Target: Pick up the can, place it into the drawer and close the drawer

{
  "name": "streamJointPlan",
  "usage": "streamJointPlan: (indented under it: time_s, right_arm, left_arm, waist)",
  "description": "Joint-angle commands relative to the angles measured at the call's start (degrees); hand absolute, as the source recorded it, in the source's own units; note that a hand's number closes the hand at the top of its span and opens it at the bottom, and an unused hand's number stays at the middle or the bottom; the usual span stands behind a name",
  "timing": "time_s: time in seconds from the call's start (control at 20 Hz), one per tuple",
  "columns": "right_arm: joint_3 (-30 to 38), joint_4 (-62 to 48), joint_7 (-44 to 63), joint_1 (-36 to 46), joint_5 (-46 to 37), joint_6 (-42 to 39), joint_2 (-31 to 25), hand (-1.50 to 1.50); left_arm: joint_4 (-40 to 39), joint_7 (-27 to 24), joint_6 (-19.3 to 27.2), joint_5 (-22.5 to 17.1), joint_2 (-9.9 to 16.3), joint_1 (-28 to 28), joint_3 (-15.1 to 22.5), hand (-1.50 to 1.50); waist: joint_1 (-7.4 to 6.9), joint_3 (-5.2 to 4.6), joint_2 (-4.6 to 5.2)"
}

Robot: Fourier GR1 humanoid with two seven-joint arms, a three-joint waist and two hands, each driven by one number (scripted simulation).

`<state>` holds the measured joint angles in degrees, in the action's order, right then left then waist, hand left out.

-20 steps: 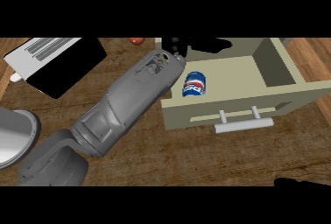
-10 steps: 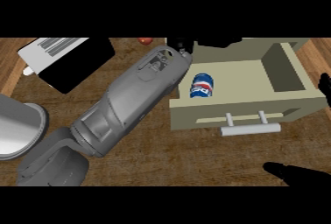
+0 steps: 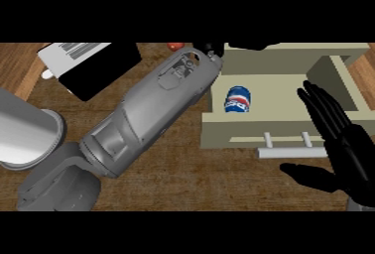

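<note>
Inside the open cream-coloured drawer [image 3: 256,133], toward its left side, lies the blue can with a red-and-white label [image 3: 236,99], resting on the pale drawer floor and touched by neither hand. The drawer stands pulled out over the brown wooden tabletop [image 3: 198,183], and its white bar handle [image 3: 291,152] juts from the front panel toward the lower edge of the view.

The right robot hand [image 3: 344,144], black, shows at the right side of the view with its fingers [image 3: 319,105] straight and spread, reaching up over the right part of the drawer, and its thumb [image 3: 307,176] stretched out to the left below the handle. It holds nothing, and it lies near the handle without clearly touching it.

The left grey forearm [image 3: 147,119] runs slantwise from the lower left up to the drawer's far left corner. Only a small black part of the left robot hand [image 3: 213,48] shows at its end, beside the drawer's back edge; whether its fingers are wide or curled I cannot tell.

At the far left stands a grey metal cylinder-shaped vessel [image 3: 22,136]. Near the upper left lies a black-and-white flat box [image 3: 92,62], and a small red object [image 3: 174,46] sits just beyond it, near the top of the view.
</note>
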<state>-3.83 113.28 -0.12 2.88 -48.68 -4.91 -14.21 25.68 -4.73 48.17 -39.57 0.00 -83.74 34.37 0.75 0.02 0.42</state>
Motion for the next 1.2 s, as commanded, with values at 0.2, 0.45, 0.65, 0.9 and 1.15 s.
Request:
streamJointPlan:
  time_s: [0.2, 0.45, 0.65, 0.9, 1.15]
  right_arm:
    - [-1.83, -18.46, -1.60, 5.79, -10.92, 10.14, 2.90, -1.50]
    - [1.23, -30.47, -4.92, 10.09, -11.13, 18.17, 4.94, -1.50]
    - [1.26, -36.65, -3.94, 12.46, -13.41, 21.11, 6.89, -1.50]
    - [3.37, -46.07, -7.20, 16.18, -14.93, 25.69, 5.64, -1.50]
    - [5.77, -56.22, -5.69, 23.26, -18.77, 30.89, 5.96, -1.50]
  left_arm:
    - [5.41, 5.66, 0.55, 2.87, 3.62, 0.90, -0.10, -1.50]
    - [11.47, 7.59, 0.42, 5.23, 7.40, 6.04, 0.89, -1.50]
    - [21.07, 12.79, -0.19, 5.98, 13.33, 9.68, 2.09, -1.50]
    - [25.10, 15.78, -2.61, 6.70, 18.85, 11.15, 1.17, -1.50]
    - [29.19, 18.91, -3.03, 7.74, 21.53, 12.15, 1.78, -1.50]
  waist:
    - [-1.85, 0.02, -0.59]
    - [-2.33, 0.02, -0.59]
    - [-3.54, 0.00, -0.89]
    - [-3.29, 0.02, -0.56]
    - [-4.18, 0.07, -0.26]
